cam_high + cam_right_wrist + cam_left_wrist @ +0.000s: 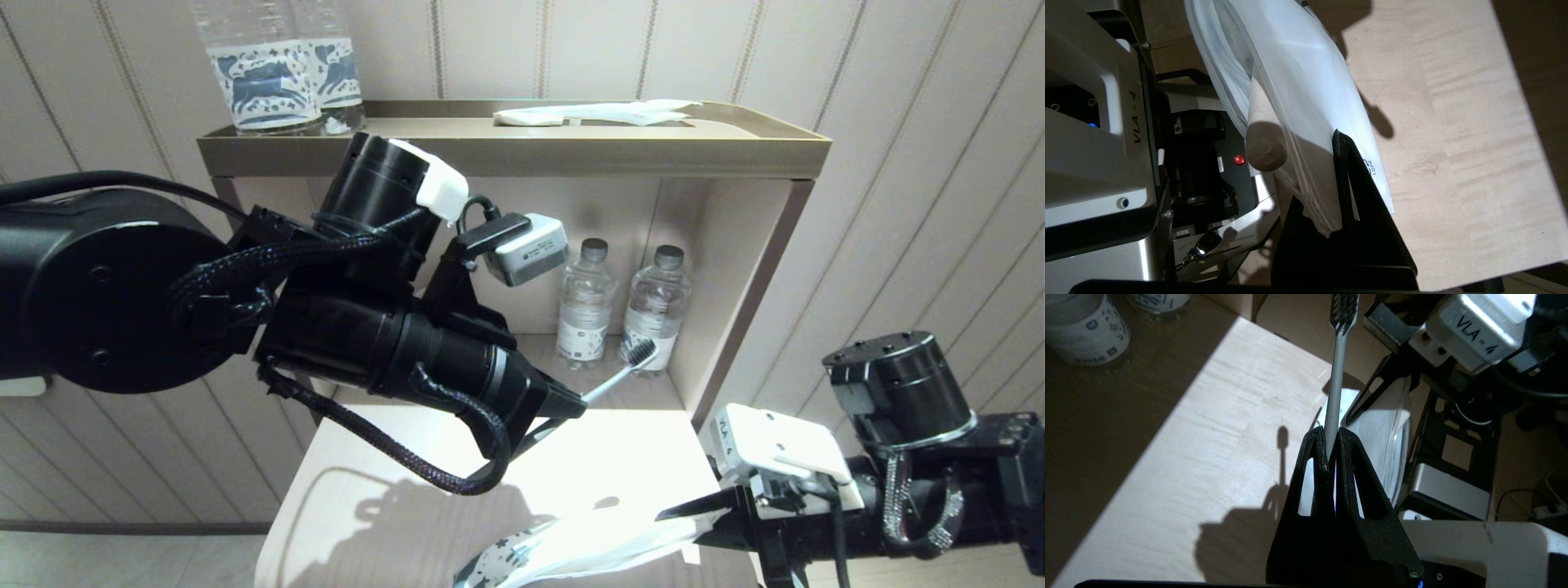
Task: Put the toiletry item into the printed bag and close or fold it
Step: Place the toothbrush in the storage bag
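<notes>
1. Left gripper (pixel 571 402) is clamping its jaws on the toothbrush (pixel 624 369) handle; in the left wrist view the two black fingers (pixel 1316 457) are pressing together with the grey handle (pixel 1333 400) sticking out between them.
2. Toothbrush is pointing up and away from the gripper, bristle head (pixel 641 351) in front of the lower shelf bottles, not touching anything else that can be seen.
3. Right gripper (pixel 694 510) is pinching shut on the edge of the printed bag (pixel 563 551); right wrist view is showing the white plastic (pixel 1306 102) caught between the black fingers (pixel 1351 179).
4. Bag is hanging out from the right gripper toward the robot's left, low over the near edge of the table (pixel 367 523), printed end with dark doodles at the bottom of the head view. Whether it is resting on the table, cannot tell.
5. Toothbrush is sitting outside the bag, above and apart from it.
6. Table is showing a bright sunlit patch and the arm's shadow.
7. Behind it a shelf unit (pixel 735 147) is holding two small capped bottles (pixel 584 306) in the lower nook, two horse-label bottles (pixel 265 77) on the top left, and a white wrapped packet (pixel 596 113) on the top right.
</notes>
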`<state>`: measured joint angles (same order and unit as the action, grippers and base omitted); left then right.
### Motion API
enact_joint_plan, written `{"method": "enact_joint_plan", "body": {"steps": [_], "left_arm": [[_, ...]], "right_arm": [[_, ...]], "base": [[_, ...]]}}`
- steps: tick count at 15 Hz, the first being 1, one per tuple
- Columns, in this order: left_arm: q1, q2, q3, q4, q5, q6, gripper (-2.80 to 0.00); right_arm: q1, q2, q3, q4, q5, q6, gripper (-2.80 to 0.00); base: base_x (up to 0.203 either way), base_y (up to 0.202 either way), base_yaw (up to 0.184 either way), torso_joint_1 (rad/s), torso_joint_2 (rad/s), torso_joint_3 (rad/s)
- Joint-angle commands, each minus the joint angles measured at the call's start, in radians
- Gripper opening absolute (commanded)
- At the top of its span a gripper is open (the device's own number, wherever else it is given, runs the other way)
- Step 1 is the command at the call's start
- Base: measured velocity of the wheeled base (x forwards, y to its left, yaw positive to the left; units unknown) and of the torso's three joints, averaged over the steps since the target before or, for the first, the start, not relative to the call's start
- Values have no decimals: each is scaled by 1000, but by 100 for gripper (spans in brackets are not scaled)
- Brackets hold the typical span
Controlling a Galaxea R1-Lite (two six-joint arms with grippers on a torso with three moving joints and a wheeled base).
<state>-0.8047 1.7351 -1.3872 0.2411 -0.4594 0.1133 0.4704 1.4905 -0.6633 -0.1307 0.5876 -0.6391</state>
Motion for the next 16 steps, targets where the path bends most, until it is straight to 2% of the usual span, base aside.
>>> {"method": "enact_joint_plan", "body": {"steps": [1, 7, 10, 13, 16], "left_arm": [[-5, -10, -7, -55, -1, -29, -280], [-43, 32, -21, -240, 10, -121, -280], [-63, 81, -17, -261, 11, -141, -280], [-85, 130, -21, -317, 14, -188, -280], [-100, 185, -31, -393, 85, -268, -280]], "right_arm": [[-24, 38, -32, -1, 3, 2, -280], [-127, 68, -102, -2, 9, 30, -280], [-128, 69, -102, -1, 14, 30, -280], [-128, 70, -102, -1, 15, 30, -280], [-128, 67, -101, -1, 15, 30, -280]], "base": [[0, 0, 0, 0, 0, 0], [0, 0, 0, 0, 0, 0], [0, 0, 0, 0, 0, 0], [0, 0, 0, 0, 0, 0], [0, 0, 0, 0, 0, 0]]}}
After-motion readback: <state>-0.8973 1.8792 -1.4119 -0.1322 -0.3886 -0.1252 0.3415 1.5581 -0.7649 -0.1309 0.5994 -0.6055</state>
